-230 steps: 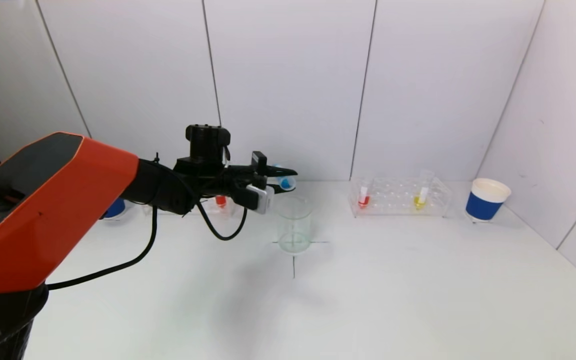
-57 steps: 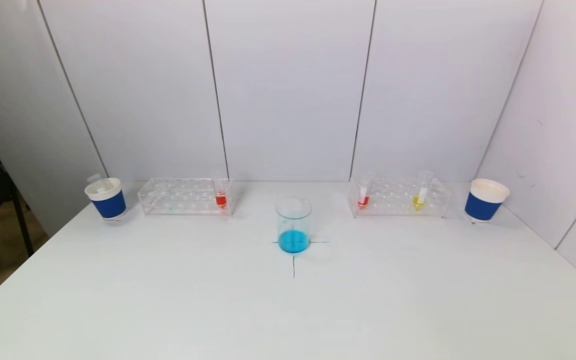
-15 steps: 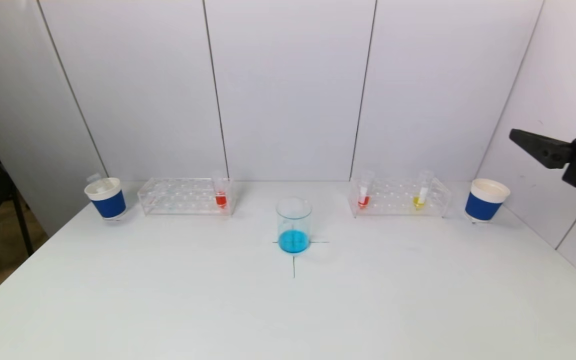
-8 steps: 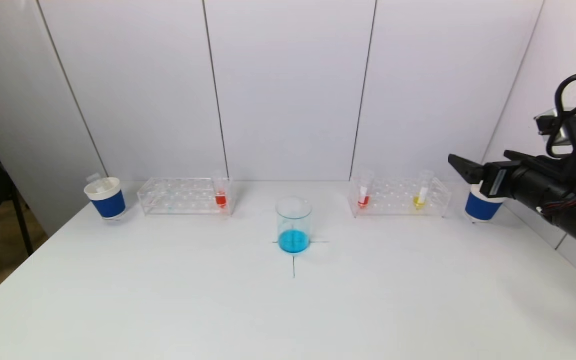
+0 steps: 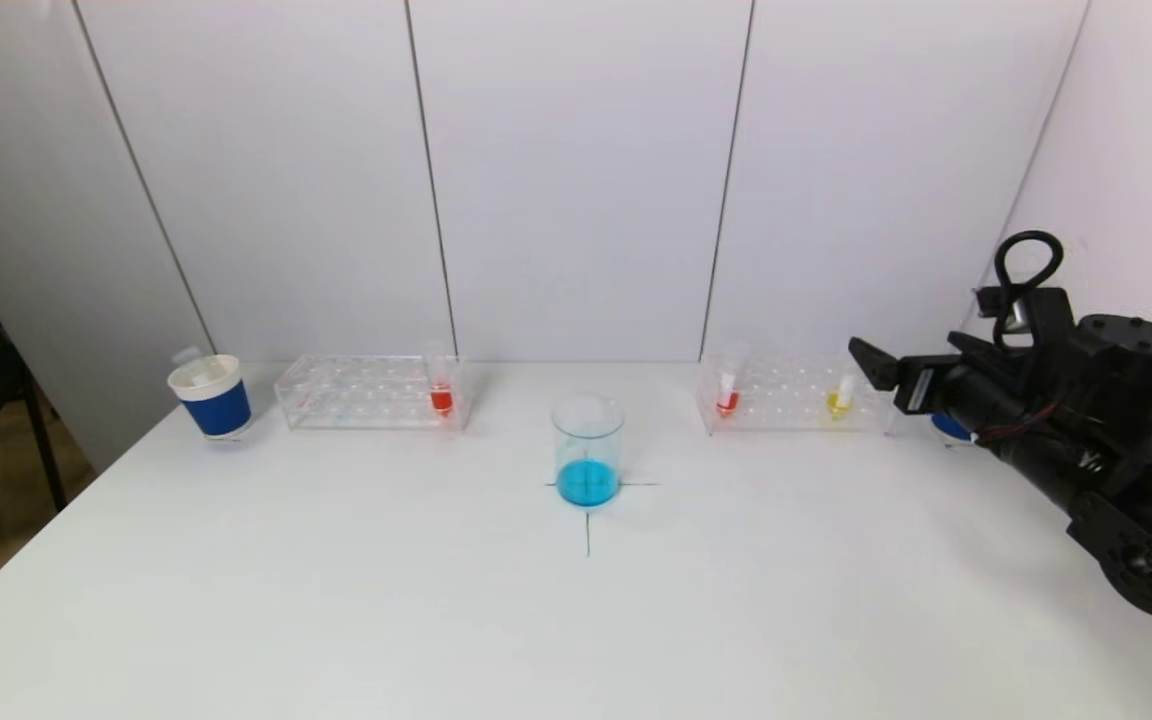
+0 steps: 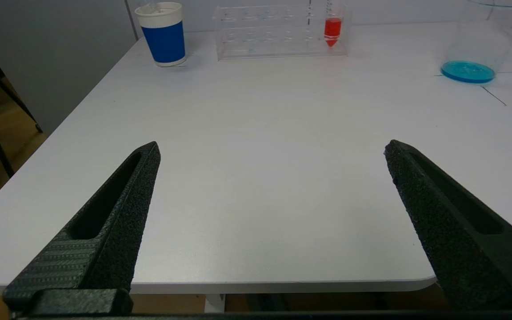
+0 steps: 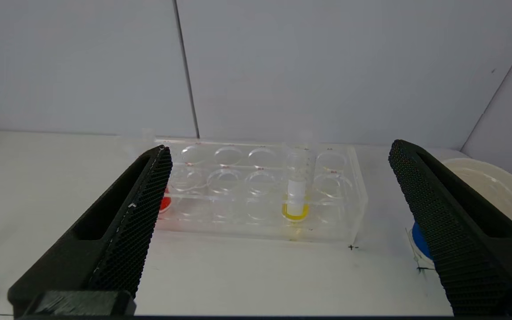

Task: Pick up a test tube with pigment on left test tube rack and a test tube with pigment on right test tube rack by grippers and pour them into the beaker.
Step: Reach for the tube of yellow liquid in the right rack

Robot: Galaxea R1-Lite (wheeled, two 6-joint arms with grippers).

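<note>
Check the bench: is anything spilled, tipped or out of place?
Nothing stands out. The beaker stands upright on its cross mark holding blue liquid, both racks sit square with their tubes upright, and no spill shows on the table.

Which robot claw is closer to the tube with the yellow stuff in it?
Right. The right gripper hangs open just beside the yellow tube in the right rack. The left gripper waits open back at the table's near edge.

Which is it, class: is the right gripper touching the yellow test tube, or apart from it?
Apart. In the right wrist view the right gripper stands wide open, and the yellow test tube sits upright in the right rack farther off, well clear of either finger.
</note>
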